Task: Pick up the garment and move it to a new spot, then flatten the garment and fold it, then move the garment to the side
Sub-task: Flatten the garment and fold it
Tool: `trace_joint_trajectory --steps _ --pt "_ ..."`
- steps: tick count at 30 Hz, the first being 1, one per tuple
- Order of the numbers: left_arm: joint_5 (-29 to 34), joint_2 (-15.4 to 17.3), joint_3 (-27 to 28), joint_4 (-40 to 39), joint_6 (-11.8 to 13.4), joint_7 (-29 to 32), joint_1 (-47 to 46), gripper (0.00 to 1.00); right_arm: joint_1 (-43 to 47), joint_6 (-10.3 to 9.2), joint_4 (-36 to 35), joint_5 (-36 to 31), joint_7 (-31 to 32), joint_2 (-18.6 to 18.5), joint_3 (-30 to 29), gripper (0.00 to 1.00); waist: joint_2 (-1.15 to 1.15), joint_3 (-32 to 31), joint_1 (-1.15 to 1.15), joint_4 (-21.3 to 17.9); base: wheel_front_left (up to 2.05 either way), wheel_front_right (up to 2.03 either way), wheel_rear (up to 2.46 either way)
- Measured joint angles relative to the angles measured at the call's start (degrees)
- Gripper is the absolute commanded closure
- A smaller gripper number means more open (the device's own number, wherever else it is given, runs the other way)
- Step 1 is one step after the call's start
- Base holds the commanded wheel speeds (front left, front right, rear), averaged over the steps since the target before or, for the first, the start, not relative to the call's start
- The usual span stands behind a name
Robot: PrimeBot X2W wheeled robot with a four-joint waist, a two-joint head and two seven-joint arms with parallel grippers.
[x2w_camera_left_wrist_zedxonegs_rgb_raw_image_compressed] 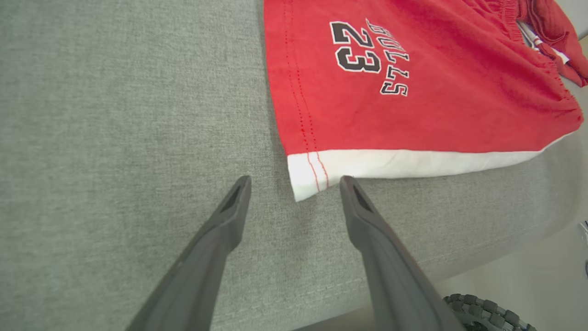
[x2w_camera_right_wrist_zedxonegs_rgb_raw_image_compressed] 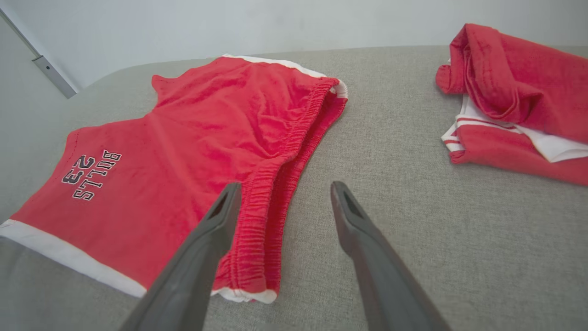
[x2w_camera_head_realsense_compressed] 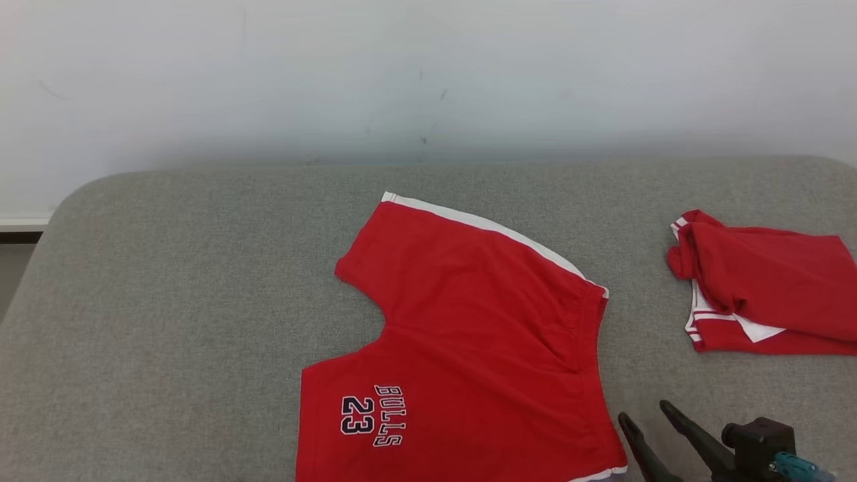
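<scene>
Between the fingers of the left tool (x2w_camera_left_wrist_zedxonegs_rgb_raw_image_compressed: 296, 180): a white-hemmed corner of the red shorts (x2w_camera_head_realsense_compressed: 482, 321) is lying flat.
Left tool state: the fingers are standing spread, one on each side of that corner, and are gripping nothing.
Right tool (x2w_camera_right_wrist_zedxonegs_rgb_raw_image_compressed: 285, 185) state: the fingers are standing spread and are holding nothing.
Right tool position: one finger is showing over the elastic waistband of the shorts; the other is pointing over bare grey surface (x2w_camera_head_realsense_compressed: 167, 301).
Shorts: they are lying spread out on the surface, with the waistband beside the right tool, the leg hem beside the left tool, and the "BULLS 23" print facing up.
Second garment (x2w_camera_head_realsense_compressed: 770, 294): red with white trim, it is lying bunched beyond the right tool and to its right, well apart from the shorts.
</scene>
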Motion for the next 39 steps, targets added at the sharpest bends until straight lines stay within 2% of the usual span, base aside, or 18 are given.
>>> trace_joint_trajectory --steps 6,15,23,31,32,33,34,35,36,37,38,39 --pt "-0.3 0.0 0.3 0.1 0.0 1.0 -0.1 0.00 1.1 0.78 -1.1 1.6 4.2 -2.3 1.0 0.00 0.00 0.3 0.00 -0.2 0.00 0.00 0.00" --pt "-0.9 -0.1 0.5 0.2 -0.5 1.9 -1.7 0.00 2.3 1.79 -4.8 6.2 10.8 -2.4 3.9 0.00 0.00 0.9 0.00 -0.1 0.00 0.00 0.00" --pt "-0.9 -0.7 -0.2 1.0 -0.5 2.3 -3.4 0.00 2.2 2.04 -5.2 4.8 16.0 -4.8 6.4 0.00 0.00 1.3 0.00 1.0 0.00 0.00 0.00" --pt "-1.4 -1.2 -0.3 2.5 -0.9 2.6 -3.7 0.00 1.5 1.63 -5.0 2.1 19.8 -5.6 8.1 0.00 0.00 1.3 0.00 1.7 0.00 0.00 0.00" --pt "-1.4 -1.2 -0.5 2.7 -0.9 2.7 -3.8 0.00 1.5 1.62 -5.0 1.9 19.9 -5.6 8.2 0.13 0.00 1.2 0.00 1.7 0.00 0.00 0.00" --pt "-1.4 -1.3 -0.6 2.9 -1.0 2.8 -3.8 0.02 1.5 1.52 -5.0 1.9 20.2 -5.6 8.2 0.47 0.00 1.2 0.00 1.7 0.00 0.00 0.00" --pt "-1.5 -1.4 -0.7 3.2 -1.0 2.8 -3.8 0.11 1.4 1.25 -4.9 1.9 20.5 -5.6 8.2 0.71 0.00 1.2 0.00 1.7 0.00 0.00 0.00" --pt "-1.4 -1.4 -0.9 3.5 -1.0 2.8 -3.8 0.33 1.3 1.11 -5.0 1.7 20.6 -5.7 8.3 1.00 0.00 1.1 0.00 1.7 0.00 0.00 0.00" --pt "-1.4 -1.5 -1.0 3.7 -1.0 2.8 -3.8 0.63 1.1 1.11 -5.0 1.5 20.6 -5.7 8.3 1.00 0.00 1.1 0.00 1.6 0.00 0.00 0.00" --pt "-1.5 -1.5 -0.9 3.8 -1.0 2.8 -3.8 0.87 0.6 1.11 -4.9 1.4 20.6 -5.7 8.5 1.00 0.00 1.0 0.00 1.5 0.00 0.00 0.00" --pt "-1.4 -1.5 -1.0 4.0 -1.0 2.8 -3.8 1.00 0.2 1.10 -5.0 1.4 20.8 -5.7 8.5 1.00 0.00 1.0 0.00 1.4 0.00 0.00 0.00" --pt "-1.4 -1.5 -1.1 4.1 -1.0 2.8 -3.9 1.00 0.2 0.89 -5.2 1.4 20.7 -5.7 8.4 1.00 0.00 0.9 0.00 1.3 0.00 0.00 0.00"
